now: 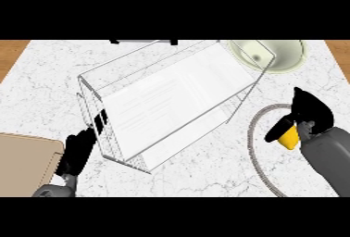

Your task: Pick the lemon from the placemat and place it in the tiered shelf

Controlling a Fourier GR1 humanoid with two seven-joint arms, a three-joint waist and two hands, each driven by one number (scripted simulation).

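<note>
The yellow lemon (pixel 290 136) shows between the thumb and fingers of my right hand (pixel 309 113), which is not yet shut on it at the right side of the counter. Under the hand lies the placemat (pixel 258 139), of which only a curved grey rim shows. A white tiered shelf (pixel 171 104) with wire-like edges stands tilted across the middle of the view, just left of the placemat. My left hand (pixel 77 150) rests open at the shelf's lower left corner, fingers pointing up.
A pale green bowl (pixel 280 55) sits at the back right, touching the shelf's far corner. A tan board (pixel 24 159) lies at the left front edge. Brown wood (pixel 12 53) borders the marble counter on both sides.
</note>
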